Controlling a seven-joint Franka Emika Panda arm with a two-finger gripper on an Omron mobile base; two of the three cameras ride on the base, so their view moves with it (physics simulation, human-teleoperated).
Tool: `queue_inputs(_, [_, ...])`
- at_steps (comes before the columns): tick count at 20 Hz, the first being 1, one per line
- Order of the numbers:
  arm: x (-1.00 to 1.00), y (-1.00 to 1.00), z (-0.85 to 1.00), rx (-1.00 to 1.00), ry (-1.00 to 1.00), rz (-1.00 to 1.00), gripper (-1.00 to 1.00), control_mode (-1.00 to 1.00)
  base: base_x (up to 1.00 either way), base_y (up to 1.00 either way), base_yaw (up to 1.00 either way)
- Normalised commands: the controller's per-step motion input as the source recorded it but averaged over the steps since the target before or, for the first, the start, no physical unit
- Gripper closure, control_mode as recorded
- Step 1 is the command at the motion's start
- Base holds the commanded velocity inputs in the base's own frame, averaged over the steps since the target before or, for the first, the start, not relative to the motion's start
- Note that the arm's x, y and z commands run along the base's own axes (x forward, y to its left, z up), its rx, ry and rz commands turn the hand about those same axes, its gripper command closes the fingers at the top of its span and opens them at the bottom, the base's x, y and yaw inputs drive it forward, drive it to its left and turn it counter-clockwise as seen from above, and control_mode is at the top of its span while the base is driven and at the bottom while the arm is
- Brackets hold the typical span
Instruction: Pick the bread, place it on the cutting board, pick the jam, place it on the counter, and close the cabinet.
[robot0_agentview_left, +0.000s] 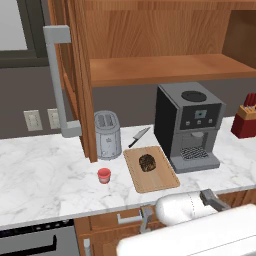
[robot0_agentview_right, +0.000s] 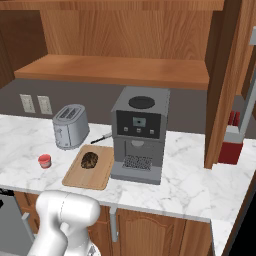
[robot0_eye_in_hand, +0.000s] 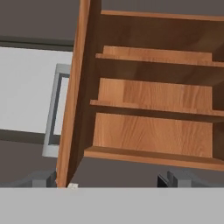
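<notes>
Gripper jaws spread wide, holding nothing, facing the open cabinet. On the counter, left to right: red jam, then dark bread sitting on the board

The open cabinet door swung out over the counter, its lower edge close above the marble beside the toaster — a wall to sideways passage there. Left of the door, the marble lay bare. Right of it, the coffee machine rose close beneath the cabinet's lowest shelf.
</notes>
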Motion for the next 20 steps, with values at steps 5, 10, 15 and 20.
queue_inputs(5, [0.24, 0.29, -0.02, 0.0, -0.01, 0.0, -1.0, -1.0, 0.0, 0.0, 0.0])
queue_inputs(10, [0.25, 0.31, -0.04, 0.0, -0.01, 0.0, -1.0, -1.0, 0.0, 0.0, 0.0])
queue_inputs(15, [0.25, 0.28, -0.03, 0.0, -0.01, 0.0, -1.0, -1.0, 0.0, 0.0, 0.0])
queue_inputs(20, [0.28, 0.33, -0.06, 0.0, -0.01, 0.0, -1.0, -1.0, 0.0, 0.0, 0.0])
